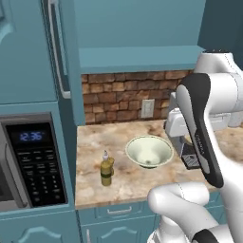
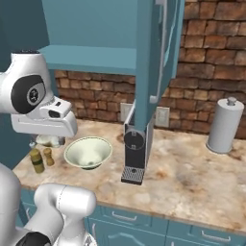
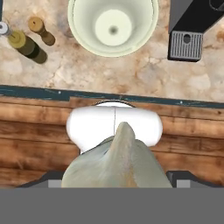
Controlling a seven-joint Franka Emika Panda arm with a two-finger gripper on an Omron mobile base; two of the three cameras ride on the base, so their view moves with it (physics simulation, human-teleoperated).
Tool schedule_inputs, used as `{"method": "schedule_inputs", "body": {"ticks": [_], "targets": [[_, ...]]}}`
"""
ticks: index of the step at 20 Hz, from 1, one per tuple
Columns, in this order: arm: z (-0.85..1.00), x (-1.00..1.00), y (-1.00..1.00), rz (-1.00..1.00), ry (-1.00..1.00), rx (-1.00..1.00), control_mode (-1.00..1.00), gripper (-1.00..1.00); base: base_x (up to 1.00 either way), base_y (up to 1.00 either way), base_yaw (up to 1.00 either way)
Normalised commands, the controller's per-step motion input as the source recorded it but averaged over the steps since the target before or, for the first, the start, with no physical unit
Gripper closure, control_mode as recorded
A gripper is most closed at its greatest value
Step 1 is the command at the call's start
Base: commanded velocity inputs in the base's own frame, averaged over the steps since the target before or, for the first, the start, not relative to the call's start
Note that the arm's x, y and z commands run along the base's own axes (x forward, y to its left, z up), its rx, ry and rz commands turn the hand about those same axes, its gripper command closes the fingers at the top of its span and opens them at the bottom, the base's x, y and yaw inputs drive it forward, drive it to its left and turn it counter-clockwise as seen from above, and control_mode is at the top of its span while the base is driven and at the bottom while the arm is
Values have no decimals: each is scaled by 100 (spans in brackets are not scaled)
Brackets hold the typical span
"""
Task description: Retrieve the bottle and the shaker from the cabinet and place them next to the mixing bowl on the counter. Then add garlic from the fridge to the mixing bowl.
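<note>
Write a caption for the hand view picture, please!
Gripper holding garlic above the counter's mixing bowl, bottle and shaker.

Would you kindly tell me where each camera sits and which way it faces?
Left base view: behind the arm, left side, facing forward-down over the counter; arm at right.
Right base view: behind, right side, same counter; arm at left.
Hand view: on the hand, looking down; gripper holds garlic.
All share the mixing bowl and bottle.

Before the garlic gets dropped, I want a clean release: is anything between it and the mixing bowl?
Nothing visible. The garlic sits between the jaws; the mixing bowl lies open and empty, with the bottle and shaker off to one side.
</note>
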Motion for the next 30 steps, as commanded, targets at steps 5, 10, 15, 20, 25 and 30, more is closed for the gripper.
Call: {"method": "schedule_inputs", "body": {"ticks": [5,10,15,20,25,30], "targets": [[0,0,0,0,0,0,100,100,23,40,-15],[0,0,0,0,0,0,100,100,30,27,-13],[-21,29,2,0,0,0,-100,100,35,0,0],[-81,74,2,0,0,0,-100,100,0,0,0],[-78,61,0,0,-2,2,-100,100,0,0,0],[-68,58,1,0,-6,0,-100,100,0,0,0]]}}
